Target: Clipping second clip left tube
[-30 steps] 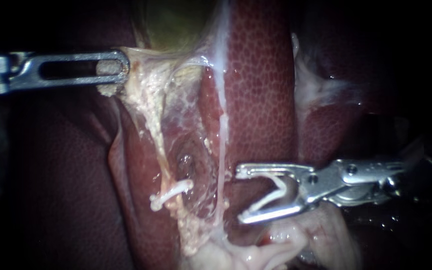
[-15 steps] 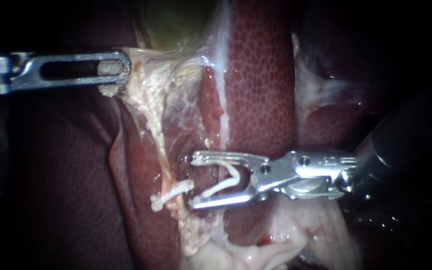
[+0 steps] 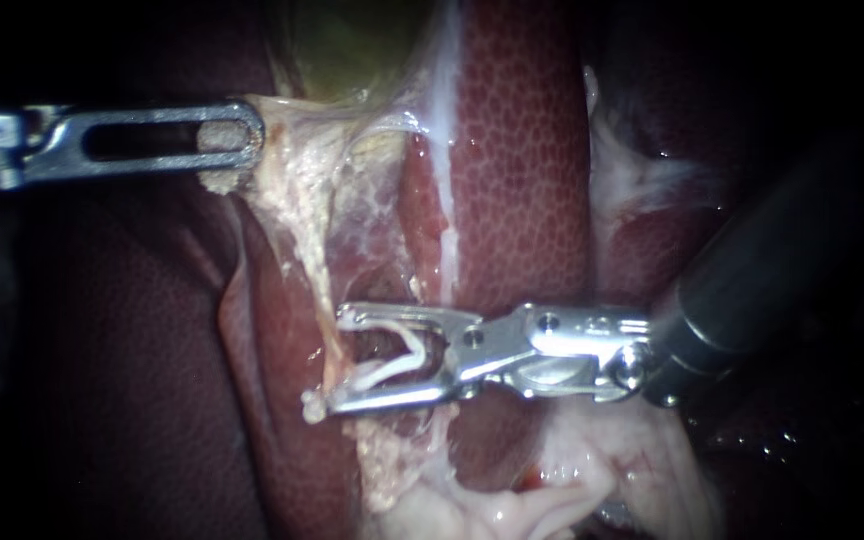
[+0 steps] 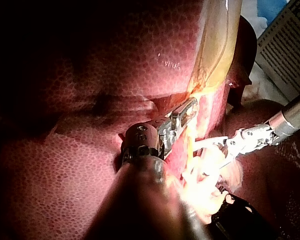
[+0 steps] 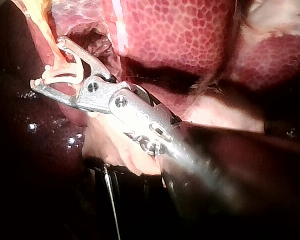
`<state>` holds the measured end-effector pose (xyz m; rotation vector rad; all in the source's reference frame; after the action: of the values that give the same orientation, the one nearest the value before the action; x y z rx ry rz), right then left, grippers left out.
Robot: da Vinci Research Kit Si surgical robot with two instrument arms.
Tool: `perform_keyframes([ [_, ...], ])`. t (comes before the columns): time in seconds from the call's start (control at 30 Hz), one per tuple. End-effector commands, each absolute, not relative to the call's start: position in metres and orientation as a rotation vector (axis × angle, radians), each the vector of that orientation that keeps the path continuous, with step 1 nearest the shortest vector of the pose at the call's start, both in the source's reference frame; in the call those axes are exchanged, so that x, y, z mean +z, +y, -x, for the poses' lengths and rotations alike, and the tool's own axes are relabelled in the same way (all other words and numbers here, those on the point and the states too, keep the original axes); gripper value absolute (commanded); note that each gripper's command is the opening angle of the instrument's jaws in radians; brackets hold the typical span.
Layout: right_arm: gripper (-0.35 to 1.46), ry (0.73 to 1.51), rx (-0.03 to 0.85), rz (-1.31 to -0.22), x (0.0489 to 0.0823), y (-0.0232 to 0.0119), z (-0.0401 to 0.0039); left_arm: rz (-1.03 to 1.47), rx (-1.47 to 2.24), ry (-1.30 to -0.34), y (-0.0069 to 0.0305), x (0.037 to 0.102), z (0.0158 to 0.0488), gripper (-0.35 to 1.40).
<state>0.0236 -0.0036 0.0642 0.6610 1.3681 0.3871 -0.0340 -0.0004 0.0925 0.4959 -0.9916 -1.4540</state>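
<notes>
Upper left, our left instrument (image 3: 230, 140) clamps pale tissue (image 3: 287, 165). At centre, our right instrument (image 3: 334, 362) holds a white clip (image 3: 404, 358) between wide-spread jaws, tips at the left tube (image 3: 314, 285).

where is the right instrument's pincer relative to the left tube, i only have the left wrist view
Observer: In the endoscope view the right instrument has its pincer spread wide. The left tube runs down right at the two tips. I cannot tell whether it is fully inside.
Operator: is it loaded
Observer: Yes. An open white clip sits in the pincer, one leg along each half.
Operator: anything already on that tube
Observer: A separate white clip. Only its end shows, beside the lower tip, and the rest is hidden behind the pincer.
</notes>
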Motion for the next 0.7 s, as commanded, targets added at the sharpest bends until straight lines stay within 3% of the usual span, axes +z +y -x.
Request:
perform_keyframes([
  [0.03, 0.60, 1.367, 0.389, -0.665, 0.0644, -0.0038, -0.0238, -0.496, -1.454, -0.992, -0.0004, 0.0925, 0.0340, -0.35],
  [0.7, 0.60, 1.377, 0.334, -0.794, 0.0643, -0.0056, -0.0264, -0.496, -1.454, -0.991, -0.0005, 0.0925, 0.0341, -0.35],
])
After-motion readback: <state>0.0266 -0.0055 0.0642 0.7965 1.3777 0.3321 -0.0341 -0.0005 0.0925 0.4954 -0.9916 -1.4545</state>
